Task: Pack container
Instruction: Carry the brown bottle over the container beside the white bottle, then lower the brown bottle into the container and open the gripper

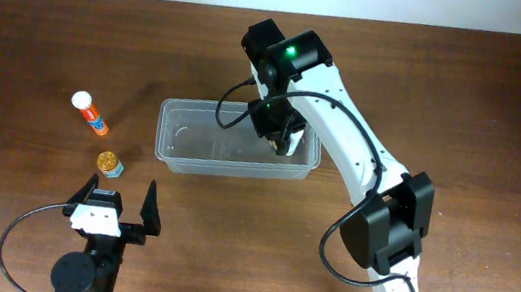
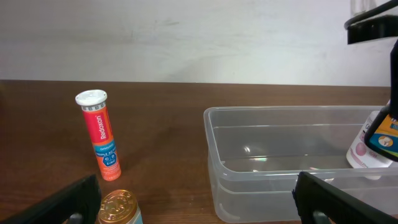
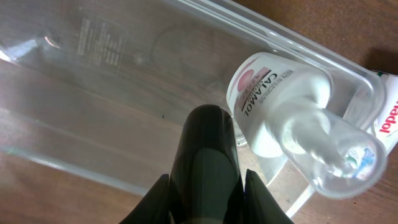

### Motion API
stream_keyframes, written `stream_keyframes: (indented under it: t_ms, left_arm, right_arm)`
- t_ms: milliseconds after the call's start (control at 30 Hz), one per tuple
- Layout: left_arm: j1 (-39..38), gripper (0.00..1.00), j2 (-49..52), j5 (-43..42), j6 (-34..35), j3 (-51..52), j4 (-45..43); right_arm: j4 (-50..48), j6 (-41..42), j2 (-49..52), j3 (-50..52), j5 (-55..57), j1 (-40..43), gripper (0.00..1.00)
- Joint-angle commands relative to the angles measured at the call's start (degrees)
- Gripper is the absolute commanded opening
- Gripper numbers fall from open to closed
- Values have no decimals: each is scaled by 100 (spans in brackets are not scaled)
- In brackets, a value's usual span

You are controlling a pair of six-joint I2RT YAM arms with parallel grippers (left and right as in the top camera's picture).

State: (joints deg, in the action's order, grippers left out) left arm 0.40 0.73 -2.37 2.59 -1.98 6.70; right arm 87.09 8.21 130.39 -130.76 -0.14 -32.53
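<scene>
The clear plastic container (image 1: 166,144) stands mid-table; it also shows in the left wrist view (image 2: 261,186) and the right wrist view (image 3: 93,56). My right gripper (image 1: 282,137) is down inside its right end, shut on a dark bottle (image 3: 208,143). A white calamine bottle (image 3: 267,99) lies in the container beside it, also seen from the left wrist (image 2: 360,149). A small box (image 3: 388,118) sits at the container's end. My left gripper (image 1: 121,191) is open and empty at the table front (image 2: 196,208).
An orange tube with a white cap (image 1: 91,114) (image 2: 102,143) lies left of the container. A small gold-lidded jar (image 1: 109,162) stands just ahead of my left gripper (image 2: 118,208). The wooden table ends at a white wall.
</scene>
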Motion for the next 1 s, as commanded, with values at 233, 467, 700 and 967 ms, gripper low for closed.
stream_keyframes:
  t_ms: [233,467,700,967]
  left_arm:
    - [31,99,-44,20,-72,42,-2]
    - [31,99,-44,20,-72,42,-2]
    - [31,99,-44,20,-72,42,-2]
    - [31,99,-44,20,-72,42,-2]
  right_arm:
    - [-483,321,66,844,85,-61,24]
    - [-640,437,66,1176,114,-44,24]
    - [-654,870,66,1185,402,-44,24]
    - [-680,1099,66,1185,649,-44,24]
